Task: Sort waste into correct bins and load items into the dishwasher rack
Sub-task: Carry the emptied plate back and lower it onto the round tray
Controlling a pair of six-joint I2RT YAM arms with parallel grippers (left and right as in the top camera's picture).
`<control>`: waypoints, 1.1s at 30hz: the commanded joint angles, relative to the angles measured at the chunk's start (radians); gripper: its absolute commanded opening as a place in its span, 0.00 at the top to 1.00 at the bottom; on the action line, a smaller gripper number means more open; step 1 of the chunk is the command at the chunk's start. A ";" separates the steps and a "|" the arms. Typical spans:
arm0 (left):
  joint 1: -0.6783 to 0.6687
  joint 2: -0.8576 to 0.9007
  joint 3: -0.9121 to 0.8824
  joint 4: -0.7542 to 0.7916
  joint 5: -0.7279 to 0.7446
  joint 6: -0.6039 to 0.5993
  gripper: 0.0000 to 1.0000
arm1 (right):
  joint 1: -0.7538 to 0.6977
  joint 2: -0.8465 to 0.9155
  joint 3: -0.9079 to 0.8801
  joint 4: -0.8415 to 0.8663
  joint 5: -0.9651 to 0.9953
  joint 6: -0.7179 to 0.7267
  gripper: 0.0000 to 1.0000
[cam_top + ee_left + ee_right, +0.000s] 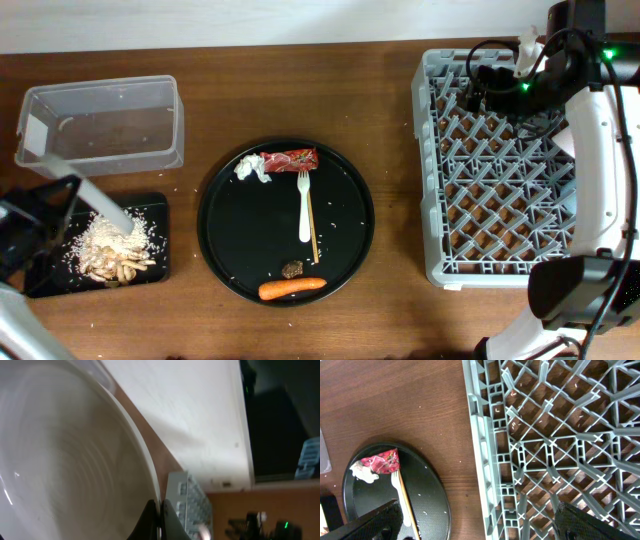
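Grey-white plate (95,200) clamped by its rim in left gripper (160,512), fingers pinched tight on the edge. Held steeply tilted above flat black tray (155,278) at the table's left. White rice with brown bits (112,250) heaped on that tray, right under the plate's low edge. Clear tub (110,130) just behind. On round black tray (225,235), mid-table: red wrapper (291,159) touching crumpled tissue (252,168); white fork (304,205) with chopsticks (313,235) alongside; dark lump (293,268) just beside carrot (292,288) near the front rim. Right gripper (483,522) above the grey rack (500,190), at its side nearest the round tray, fingers spread wide apart.
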State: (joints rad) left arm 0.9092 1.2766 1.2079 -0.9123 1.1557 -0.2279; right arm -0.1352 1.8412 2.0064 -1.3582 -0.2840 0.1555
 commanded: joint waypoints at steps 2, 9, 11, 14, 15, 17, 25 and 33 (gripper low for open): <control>-0.231 -0.090 0.027 0.005 -0.148 0.020 1.00 | -0.003 -0.002 0.008 0.002 0.012 0.002 0.01; -0.948 -0.080 0.045 0.000 -0.683 -0.042 1.00 | -0.003 -0.002 0.008 0.002 0.012 0.002 0.01; -1.142 -0.039 0.044 -0.002 -0.920 -0.098 1.00 | -0.003 -0.002 0.008 0.002 0.012 0.002 0.01; -1.318 0.101 0.043 -0.002 -1.110 -0.129 1.00 | -0.003 -0.002 0.008 0.002 0.012 0.002 0.01; -1.335 0.149 0.043 -0.002 -1.129 -0.143 1.00 | -0.003 -0.002 0.008 0.002 0.012 0.002 0.01; -1.350 0.294 0.043 0.005 -1.138 -0.143 1.00 | -0.003 -0.002 0.008 0.002 0.012 0.002 0.01; -1.352 0.507 0.043 0.022 -1.217 -0.142 0.98 | -0.003 -0.002 0.008 0.002 0.012 0.002 0.01; -1.352 0.507 0.102 -0.010 -1.227 -0.138 0.91 | -0.003 -0.002 0.008 0.002 0.012 0.002 0.01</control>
State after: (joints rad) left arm -0.4450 1.7729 1.2640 -0.9138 -0.0460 -0.3630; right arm -0.1352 1.8412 2.0064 -1.3579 -0.2840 0.1551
